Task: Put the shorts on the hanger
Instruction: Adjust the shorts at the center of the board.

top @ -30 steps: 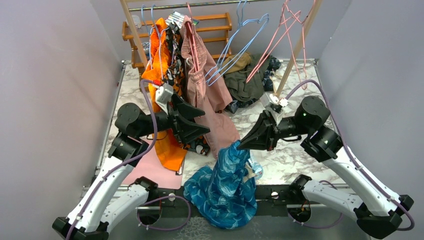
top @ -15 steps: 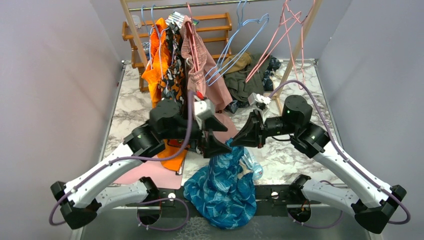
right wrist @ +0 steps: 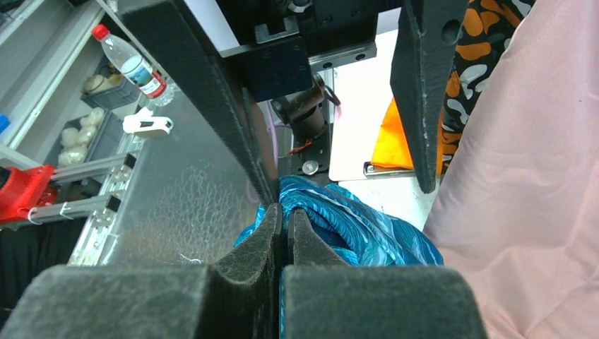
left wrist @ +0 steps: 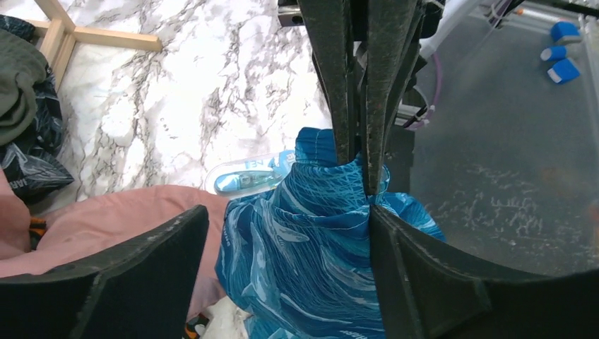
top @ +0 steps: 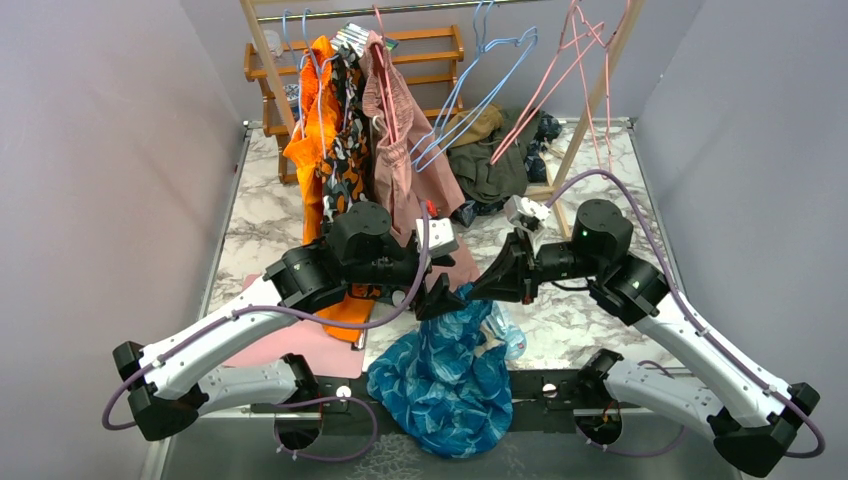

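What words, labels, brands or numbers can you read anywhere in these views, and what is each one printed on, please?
No text can be read in full.
Dark garment, left wrist view: only a faint pale pattern, not readable as a word.
Blue and white packet next to the shorts: print too blurred to read.
Bottle with a red cap, right wrist view: label too small to read.

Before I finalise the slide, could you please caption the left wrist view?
Right claw pinches a peak of the teal shorts, with the open left claw straddling them.
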Tool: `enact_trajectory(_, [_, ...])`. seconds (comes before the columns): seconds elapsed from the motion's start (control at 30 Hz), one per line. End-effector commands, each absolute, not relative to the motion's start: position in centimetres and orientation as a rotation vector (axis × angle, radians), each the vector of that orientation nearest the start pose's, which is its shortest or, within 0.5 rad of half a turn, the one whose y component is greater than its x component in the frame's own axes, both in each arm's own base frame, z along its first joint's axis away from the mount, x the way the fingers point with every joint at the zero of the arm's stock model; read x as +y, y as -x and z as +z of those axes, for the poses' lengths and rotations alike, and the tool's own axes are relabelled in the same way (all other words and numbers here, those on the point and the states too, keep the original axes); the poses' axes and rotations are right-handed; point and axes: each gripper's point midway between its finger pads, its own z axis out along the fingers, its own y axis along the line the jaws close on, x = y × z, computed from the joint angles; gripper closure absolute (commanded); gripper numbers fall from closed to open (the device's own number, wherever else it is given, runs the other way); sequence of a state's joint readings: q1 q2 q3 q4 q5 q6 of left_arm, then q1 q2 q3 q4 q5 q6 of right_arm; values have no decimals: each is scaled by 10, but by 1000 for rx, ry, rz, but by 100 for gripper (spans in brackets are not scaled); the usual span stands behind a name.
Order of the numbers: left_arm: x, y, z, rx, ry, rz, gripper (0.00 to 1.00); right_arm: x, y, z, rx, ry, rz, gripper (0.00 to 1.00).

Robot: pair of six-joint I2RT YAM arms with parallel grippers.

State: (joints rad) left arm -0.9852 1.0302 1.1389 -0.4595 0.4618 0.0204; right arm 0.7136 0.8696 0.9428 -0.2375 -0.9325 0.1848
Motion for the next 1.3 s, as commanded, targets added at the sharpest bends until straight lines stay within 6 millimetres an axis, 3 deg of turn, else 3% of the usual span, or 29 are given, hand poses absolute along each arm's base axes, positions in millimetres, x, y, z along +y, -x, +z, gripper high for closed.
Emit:
enact_trajectory(0.0, [-312,-120,300,1626,-1280,-1019,22,273,-91,327,1468,1188,1429,99])
enact_trajectory(0.2, [-322,-113,304,1610,-1304,-1091,36,275,-93,327,1467,1179,1437,99])
enact_trajectory(0.37, [-324,-112,297,1621,-1317,-1097,71,275,-93,333,1455,1176,1435,99])
enact_trajectory(0.47, [-321,-114,301,1611,-1297,-1077,98,274,-94,337,1452,1166,1428,95])
enact_trajectory(0.6, [-308,-123,311,1588,-1216,-1005,100,271,-94,346,1454,1134,1418,53])
enact_trajectory(0.77, [-288,-129,324,1553,-1091,-941,100,262,-101,366,1456,992,1355,17])
enact_trajectory(0.93, [-263,-136,339,1509,-943,-887,100,242,-113,377,1501,739,1295,11])
enact_trajectory(1.0, [-253,-136,351,1467,-879,-885,100,237,-115,369,1509,703,1274,6])
enact_trajectory(1.07, [-245,-133,365,1405,-833,-899,100,234,-120,349,1561,672,1242,0])
enact_trajectory(1.27, [-226,-125,398,1238,-736,-922,100,232,-133,288,1752,616,1173,0])
